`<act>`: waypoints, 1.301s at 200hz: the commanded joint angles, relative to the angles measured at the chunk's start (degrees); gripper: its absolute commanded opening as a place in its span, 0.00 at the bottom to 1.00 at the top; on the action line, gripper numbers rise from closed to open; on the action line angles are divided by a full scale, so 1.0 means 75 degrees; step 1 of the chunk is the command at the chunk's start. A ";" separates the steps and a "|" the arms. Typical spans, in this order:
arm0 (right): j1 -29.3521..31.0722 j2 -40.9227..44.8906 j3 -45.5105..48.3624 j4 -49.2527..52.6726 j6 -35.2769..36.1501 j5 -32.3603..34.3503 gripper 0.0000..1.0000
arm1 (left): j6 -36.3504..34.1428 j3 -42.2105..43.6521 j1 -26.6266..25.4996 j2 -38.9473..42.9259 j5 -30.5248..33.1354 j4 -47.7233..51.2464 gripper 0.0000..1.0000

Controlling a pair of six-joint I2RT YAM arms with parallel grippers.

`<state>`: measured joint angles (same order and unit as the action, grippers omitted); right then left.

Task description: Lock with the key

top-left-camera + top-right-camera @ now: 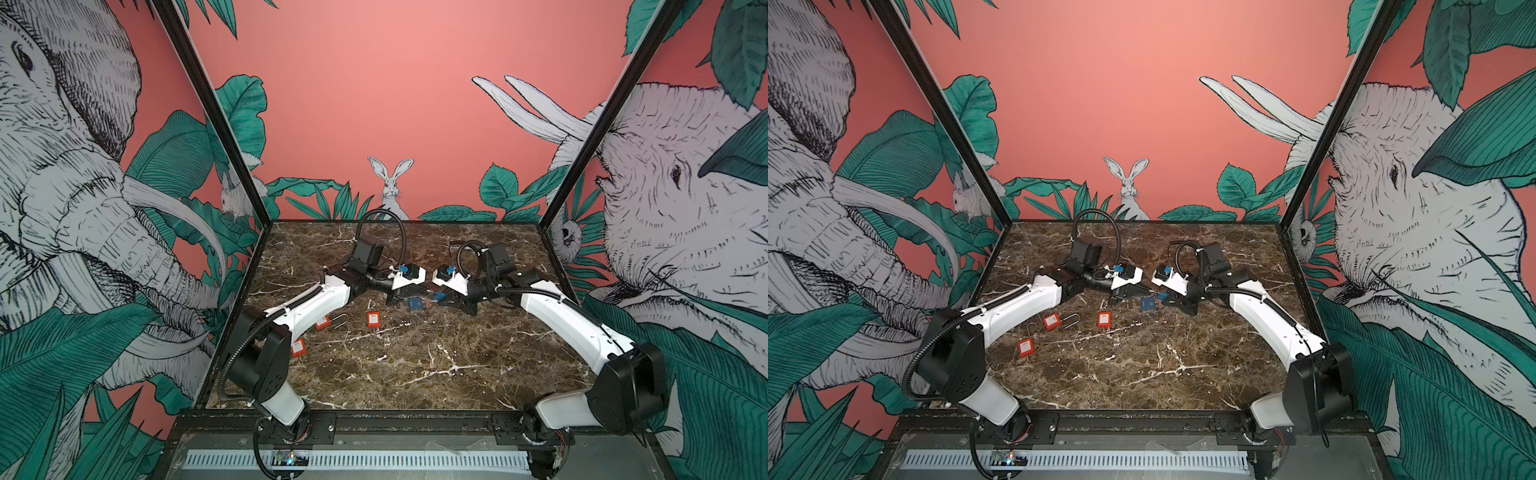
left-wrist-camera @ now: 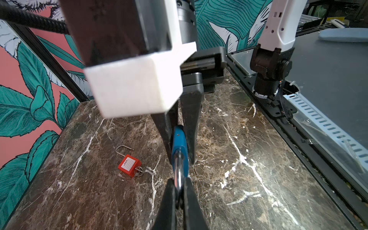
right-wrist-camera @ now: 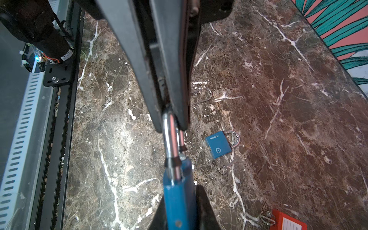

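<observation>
Coral walls (image 1: 374,83) printed with elephants (image 1: 62,174), a rabbit (image 1: 390,183) and green leaves (image 1: 245,108) enclose a brown, white-veined marble table (image 1: 395,365).

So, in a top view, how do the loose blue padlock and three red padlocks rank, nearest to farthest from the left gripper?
1. Loose blue padlock, just beside the left gripper.
2. Right red padlock, front left of it.
3. Middle red padlock, farther left.
4. Left red padlock, beside the left arm.

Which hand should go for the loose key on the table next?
Probably left: the left hand only pinches the shackle, while the right hand grips the blue padlock body, the steadier hold for inserting the key.
</observation>
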<state>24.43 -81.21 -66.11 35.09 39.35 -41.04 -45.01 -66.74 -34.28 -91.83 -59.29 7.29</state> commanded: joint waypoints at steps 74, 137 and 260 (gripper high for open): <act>0.0151 -0.0469 -0.1132 -0.2647 -0.1507 -0.2345 0.00 | 0.0072 0.0425 -0.0727 -0.0323 -0.0800 -0.0631 0.00; 0.0101 -0.0417 -0.1138 -0.2270 -0.1197 -0.2250 0.00 | -0.0545 0.0114 -0.0736 -0.0384 -0.0827 0.0469 0.00; 0.0035 0.0194 -0.0752 -0.0718 -0.0107 -0.1145 0.42 | 0.0596 -0.0162 -0.0292 -0.0361 -0.0858 0.0282 0.00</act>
<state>24.21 -83.05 -69.43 36.25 38.17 -45.98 -42.74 -69.32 -34.70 -94.89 -63.46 10.09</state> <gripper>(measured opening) 0.358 0.075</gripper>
